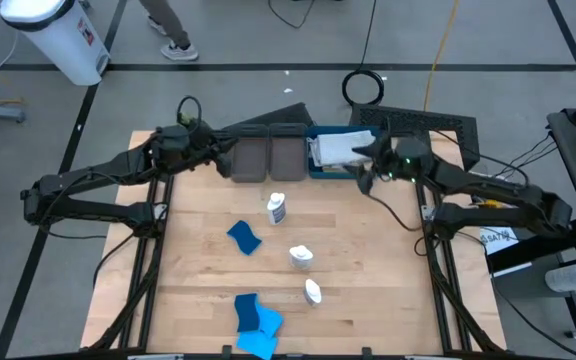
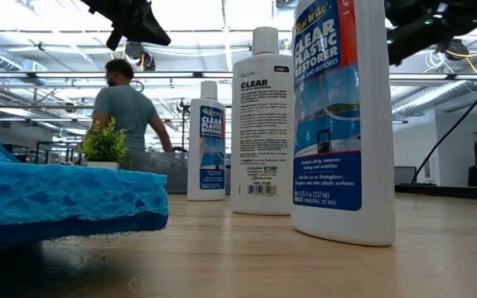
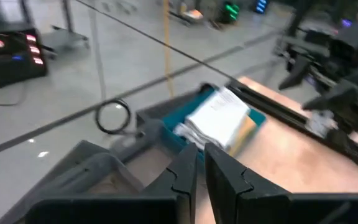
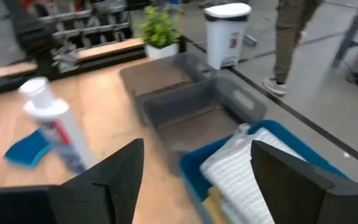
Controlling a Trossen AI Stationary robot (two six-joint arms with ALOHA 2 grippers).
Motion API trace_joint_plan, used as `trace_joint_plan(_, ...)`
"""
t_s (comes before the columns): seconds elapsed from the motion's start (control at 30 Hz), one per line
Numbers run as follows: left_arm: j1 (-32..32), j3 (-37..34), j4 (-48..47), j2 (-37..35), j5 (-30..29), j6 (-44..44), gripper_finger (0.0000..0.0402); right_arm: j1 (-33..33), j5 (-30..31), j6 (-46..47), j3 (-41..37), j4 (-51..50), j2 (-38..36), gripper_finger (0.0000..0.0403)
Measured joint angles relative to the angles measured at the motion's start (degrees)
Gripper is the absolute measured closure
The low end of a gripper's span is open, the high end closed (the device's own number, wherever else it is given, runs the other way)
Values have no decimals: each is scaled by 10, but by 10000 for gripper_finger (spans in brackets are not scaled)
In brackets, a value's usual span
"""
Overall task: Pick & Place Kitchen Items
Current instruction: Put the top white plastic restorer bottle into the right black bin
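Your right gripper spread wide, hanging right over blue tray. Folded cloths stacked inside it, white striped one on top, orange edge peeking out underneath. Just past that, two grey trays, nothing in them I can see. Your left gripper pressed nearly together, above grey trays. Bottles and sponges loose on table, well apart from both grippers.
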Motion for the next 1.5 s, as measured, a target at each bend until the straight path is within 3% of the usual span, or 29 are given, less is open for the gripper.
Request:
trace_joint_plan(0.17, -23, -23, 7, -14, 13, 6, 369, 29, 1, -1, -54, 10, -56, 155)
trace_joint_plan(0.33, -55, -139, 111, -56, 3, 13, 369, 48, 1, 17, -101, 50, -95, 159)
trace_joint_plan(0.47, -86, -259, 247, -92, 6, 7, 369, 59, 0, 13, -123, 88, -105, 159)
trace_joint_plan(0.57, -115, -354, 397, -92, 41, -16, 369, 64, 0, 6, -130, 114, -105, 160)
trace_joint_plan(0.73, -183, -456, 588, -21, 55, -31, 369, 73, 0, 5, -130, 130, -99, 161)
trace_joint_plan(0.9, -260, -448, 627, 86, 50, -52, 369, 85, 0, 5, -130, 140, -90, 161)
trace_joint_plan(1.07, -286, -389, 625, 199, -44, -46, 357, 94, 1, 7, -130, 140, -86, 161)
trace_joint_plan(1.2, -276, -345, 607, 267, -93, -61, 313, 95, 1, 16, -130, 141, -86, 161)
trace_joint_plan(1.5, -275, -276, 597, 408, -77, -87, 191, 95, 2, 6, -130, 140, -86, 161)
